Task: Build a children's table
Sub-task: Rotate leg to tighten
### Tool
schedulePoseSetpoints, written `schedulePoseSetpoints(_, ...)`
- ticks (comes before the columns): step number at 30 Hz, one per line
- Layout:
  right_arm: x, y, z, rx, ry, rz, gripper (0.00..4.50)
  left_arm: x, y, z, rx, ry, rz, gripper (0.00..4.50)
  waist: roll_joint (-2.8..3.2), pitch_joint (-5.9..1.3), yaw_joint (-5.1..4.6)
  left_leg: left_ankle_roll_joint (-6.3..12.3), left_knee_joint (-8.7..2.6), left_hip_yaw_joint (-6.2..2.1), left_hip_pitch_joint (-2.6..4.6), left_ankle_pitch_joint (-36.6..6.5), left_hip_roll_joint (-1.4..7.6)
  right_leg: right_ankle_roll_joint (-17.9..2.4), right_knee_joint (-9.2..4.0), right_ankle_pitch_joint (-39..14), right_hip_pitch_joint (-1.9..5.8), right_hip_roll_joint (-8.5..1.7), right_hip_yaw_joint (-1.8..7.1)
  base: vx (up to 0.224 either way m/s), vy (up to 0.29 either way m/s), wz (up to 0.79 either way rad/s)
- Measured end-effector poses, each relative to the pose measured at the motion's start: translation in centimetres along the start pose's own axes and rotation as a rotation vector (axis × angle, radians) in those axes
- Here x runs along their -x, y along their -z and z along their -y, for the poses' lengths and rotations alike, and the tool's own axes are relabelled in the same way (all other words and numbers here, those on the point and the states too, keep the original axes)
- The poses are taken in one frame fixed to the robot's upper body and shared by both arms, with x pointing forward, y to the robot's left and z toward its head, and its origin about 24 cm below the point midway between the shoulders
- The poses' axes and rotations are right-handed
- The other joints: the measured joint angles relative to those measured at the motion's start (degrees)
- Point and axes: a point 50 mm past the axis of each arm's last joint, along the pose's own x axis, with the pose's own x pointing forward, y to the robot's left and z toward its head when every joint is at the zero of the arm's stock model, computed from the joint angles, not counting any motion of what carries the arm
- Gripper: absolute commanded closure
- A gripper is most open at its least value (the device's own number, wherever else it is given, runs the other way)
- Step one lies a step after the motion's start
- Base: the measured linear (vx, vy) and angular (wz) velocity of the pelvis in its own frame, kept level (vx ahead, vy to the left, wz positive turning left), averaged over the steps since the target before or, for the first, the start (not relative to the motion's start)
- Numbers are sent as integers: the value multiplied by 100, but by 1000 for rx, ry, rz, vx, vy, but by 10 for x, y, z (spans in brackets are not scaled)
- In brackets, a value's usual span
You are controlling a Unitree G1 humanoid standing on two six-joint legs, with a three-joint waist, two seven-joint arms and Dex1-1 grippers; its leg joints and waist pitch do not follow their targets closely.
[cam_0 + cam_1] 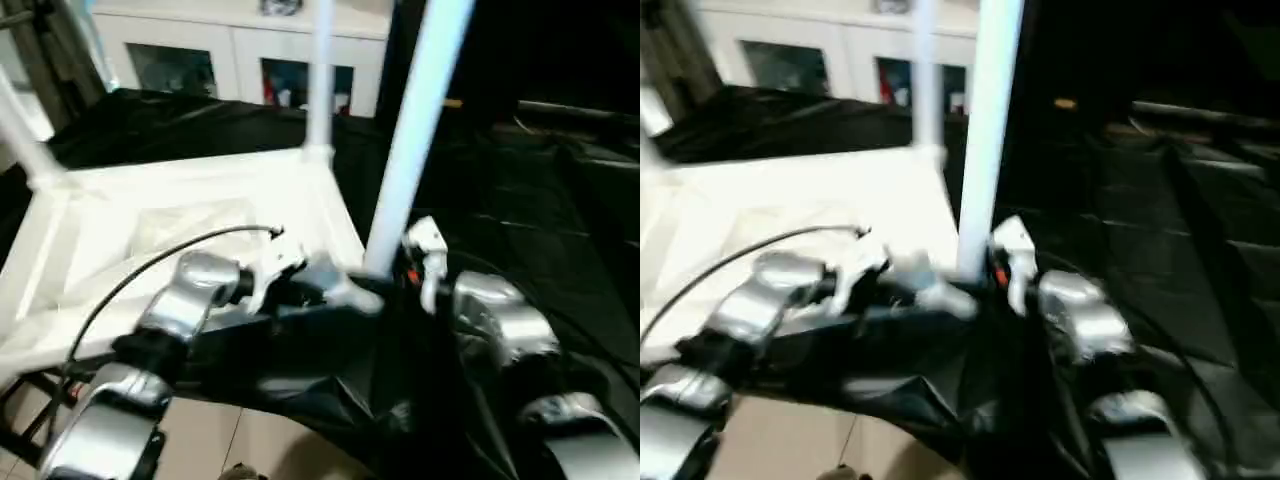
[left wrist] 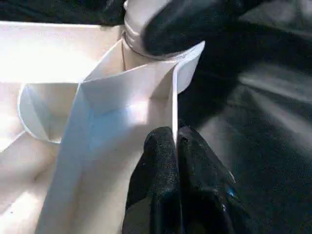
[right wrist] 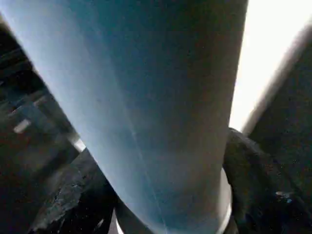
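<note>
Fingers (image 2: 168,161) of the left gripper (image 2: 175,146) are pressing together, pinching the thin rim of the top (image 1: 150,215) at its near corner. Right gripper (image 3: 161,195) is flanking the near leg (image 1: 415,130), its black fingers (image 3: 73,190) spread either side of the base; contact unclear, so I cannot tell whether it is gripping. Leg's long axis is running upright, straight up from the fingers; right arm nearer. Top is lying ribbed side up on black sheet (image 1: 520,230), all white. Far leg (image 1: 320,75) is standing in its socket beyond.

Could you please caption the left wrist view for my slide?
Left gripper pinches the upturned table top's rim beside a corner socket.
</note>
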Motion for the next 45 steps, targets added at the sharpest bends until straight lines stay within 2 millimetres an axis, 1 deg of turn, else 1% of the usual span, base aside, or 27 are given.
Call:
schedulePoseSetpoints(4, -14, -4, 3, -65, 224, 61, 188, -16, -9, -5, 11, -115, 8, 450, 5, -2, -12, 0, -2, 0, -1, 0, -1, -19, 0, 12, -1, 0, 1, 0, 0, 0)
schedulePoseSetpoints(6, -18, -6, 4, -79, 300, 78, 188, -21, -12, -4, 19, -153, 20, 450, 8, -4, -9, 0, -3, 0, -3, 0, -1, -29, -2, 18, -2, 0, 1, 0, 0, 0)
schedulePoseSetpoints(10, -22, -6, 3, -58, 346, 92, 188, -25, -13, -5, 28, -174, 27, 450, 24, -14, -3, 1, -3, 2, -5, 0, -3, -25, -10, 14, -1, 0, 4, 0, 0, 0)
schedulePoseSetpoints(11, -21, -6, 3, -56, 346, 94, 154, -25, -13, -5, 27, -173, 28, 450, 27, -15, -2, 1, -3, 3, -5, 0, -5, -25, -11, 14, -1, -2, 5, 0, 0, 0)
schedulePoseSetpoints(13, -21, -6, 3, -54, 346, 96, 119, -25, -13, -5, 23, -173, 30, 450, 30, -15, -2, 1, -4, 3, -5, -1, -5, -25, -11, 14, -1, -2, 6, 0, 0, 0)
schedulePoseSetpoints(14, -22, -6, 2, -48, 345, 96, 117, -25, -13, -5, 19, -173, 31, 450, 30, -14, -3, 1, -6, 3, -5, -1, -4, -25, -10, 14, -1, -2, 5, 0, 0, 0)
schedulePoseSetpoints(15, -23, -6, 1, -46, 341, 98, 98, -25, -13, -5, 15, -173, 32, 450, 31, -14, -4, 1, -7, 3, -5, -1, -4, -25, -10, 14, -2, -2, 5, 0, 0, 0)
schedulePoseSetpoints(16, -23, -6, 0, -44, 340, 98, 98, -25, -13, -5, 13, -174, 32, 450, 31, -13, -4, 1, -8, 3, -4, -1, -4, -25, -10, 14, -2, -2, 5, 0, 0, 0)
schedulePoseSetpoints(17, -23, -6, 0, -36, 336, 96, 84, -24, -13, -5, 10, -171, 32, 450, 31, -13, -5, 1, -8, 3, -5, 0, -4, -25, -10, 14, -2, -2, 5, 0, 0, 0)
schedulePoseSetpoints(18, -23, -6, 0, -29, 326, 93, 84, -23, -12, -5, 7, -165, 32, 450, 31, -13, -6, 1, -8, 3, -5, -1, -4, -25, -10, 14, -2, -2, 5, 0, 0, 0)
schedulePoseSetpoints(20, -23, -6, -1, -21, 298, 91, 84, -21, -11, -5, 5, -153, 33, 450, 31, -13, -13, 1, -9, 3, -5, -1, -3, -25, -10, 14, -3, -1, 5, 0, 0, 0)
schedulePoseSetpoints(22, -16, -4, 0, 26, 190, 60, 84, -14, -7, -3, 0, -106, 44, 450, 31, -13, -17, 1, -12, 3, -5, -1, -2, -22, -11, 11, -4, 1, 4, 0, 0, 0)
schedulePoseSetpoints(26, -7, -3, -1, 65, 41, 26, 84, -5, -2, 2, -18, -14, 50, 450, 32, -12, 4, 2, -15, 2, -8, 0, 1, -23, -9, 6, -7, 3, 2, 0, 0, 0)
schedulePoseSetpoints(29, 1, -3, -2, 88, -60, 4, 84, 1, 0, 3, -43, 44, 42, 450, 34, -10, 27, 2, -12, 4, -12, 0, 1, -23, -9, 6, -8, 1, 1, 0, 0, 0)
schedulePoseSetpoints(33, 19, -2, -2, 137, -227, -61, 84, 7, 2, 8, -52, 139, 46, 450, 33, -8, 75, 3, 0, 4, -17, 0, 2, -23, -7, 6, -7, 0, 2, 0, 0, 0)
schedulePoseSetpoints(35, 25, -2, -3, 151, -286, -75, 84, 9, 3, 10, -50, 176, 52, 450, 32, -7, 95, 3, 1, 4, -18, -1, 3, -23, -7, 6, -8, 0, 1, 0, 0, 0)
schedulePoseSetpoints(38, 32, 0, -5, 163, -360, -103, 84, 13, 5, 13, -58, 224, 42, 450, 31, -7, 131, 3, 0, 4, -19, -1, 4, -23, -7, 6, -9, 1, -1, 0, 0, 0)
schedulePoseSetpoints(41, 35, -1, -10, 175, -439, -130, 84, 21, 9, 15, -66, 267, 25, 450, 31, -7, 142, 3, 0, 2, -19, -1, 5, -23, -5, 6, -8, 1, -3, 0, 0, 0)
schedulePoseSetpoints(42, 36, -1, -11, 175, -459, -138, 108, 22, 9, 16, -71, 281, 17, 450, 31, -7, 152, 3, 0, 2, -19, -1, 5, -23, -5, 6, -8, 0, -4, 0, 0, 0)
schedulePoseSetpoints(44, 36, 0, -16, 167, -502, -153, 116, 26, 10, 17, -66, 313, 3, 450, 31, -7, 154, 3, 0, 2, -20, -1, 5, -23, -6, 6, -7, 0, -2, 0, 0, 0)
schedulePoseSetpoints(45, 37, 1, -17, 164, -514, -162, 129, 28, 12, 18, -58, 328, 0, 450, 31, -6, 157, 3, 1, 2, -20, -1, 5, -23, -6, 6, -6, 0, -2, 0, 0, 0)
